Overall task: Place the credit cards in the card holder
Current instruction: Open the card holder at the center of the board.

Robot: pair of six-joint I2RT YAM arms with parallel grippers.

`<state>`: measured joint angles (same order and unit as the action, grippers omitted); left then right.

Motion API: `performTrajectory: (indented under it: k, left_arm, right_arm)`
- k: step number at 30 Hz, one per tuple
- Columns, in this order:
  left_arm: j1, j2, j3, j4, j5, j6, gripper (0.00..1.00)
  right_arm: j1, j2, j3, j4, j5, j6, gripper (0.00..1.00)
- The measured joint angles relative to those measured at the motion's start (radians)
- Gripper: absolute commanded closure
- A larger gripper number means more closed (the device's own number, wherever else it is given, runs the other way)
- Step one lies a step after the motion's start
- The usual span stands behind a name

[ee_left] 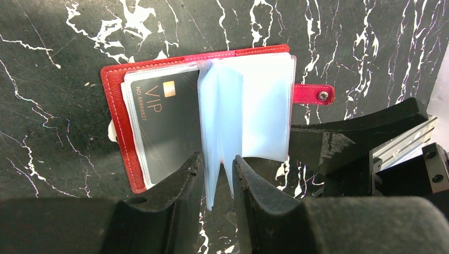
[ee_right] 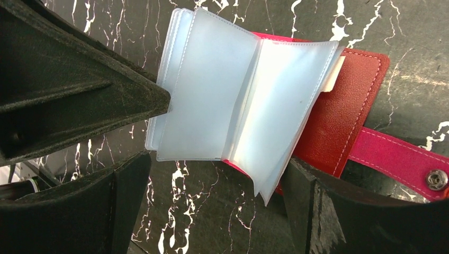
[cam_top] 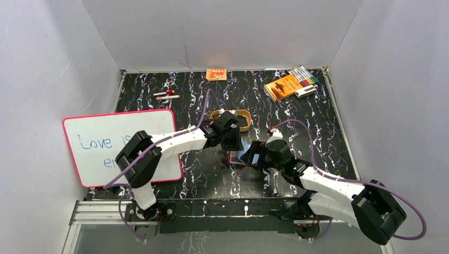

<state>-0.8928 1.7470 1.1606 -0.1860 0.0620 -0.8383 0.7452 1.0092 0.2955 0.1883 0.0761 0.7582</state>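
Note:
The red card holder (ee_left: 117, 127) lies open on the black marble table, between both grippers in the top view (cam_top: 233, 159). A dark VIP credit card (ee_left: 164, 121) sits in its left clear sleeve. Several clear sleeves (ee_left: 249, 106) stand up from the spine. My left gripper (ee_left: 217, 159) has its fingers a narrow gap apart, astride the upright sleeves, which touch both fingers but are not pressed flat. My right gripper (ee_right: 214, 169) is wide open over the near edge of the holder (ee_right: 344, 116); its right finger (ee_right: 317, 206) lies against the red cover below the snap tab (ee_right: 402, 159). The cream edge of another card shows by the red cover.
A whiteboard (cam_top: 122, 143) lies at the left. A tan oval tray (cam_top: 244, 117) sits just behind the left gripper. An orange booklet (cam_top: 283, 86), markers (cam_top: 304, 75) and a white block (cam_top: 306, 91) are at the back right, an orange packet (cam_top: 216, 74) at the back, pens (cam_top: 167, 95) at the back left.

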Motion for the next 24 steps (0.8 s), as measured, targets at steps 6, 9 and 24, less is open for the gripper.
performTrajectory:
  k: [6,9,24]
  left_arm:
    - [0.000,0.000,0.000,0.005,0.006,0.000,0.76]
    - [0.000,0.000,0.000,0.006,0.007,0.000,0.76]
    - [0.001,0.000,0.000,0.002,0.000,0.008,0.77]
  right_arm:
    - [-0.012,0.014,0.000,-0.013,0.024,0.028,0.13]
    - [-0.013,0.029,0.000,-0.030,0.037,0.034,0.25]
    - [-0.033,0.068,0.003,-0.082,0.074,0.053,0.90]
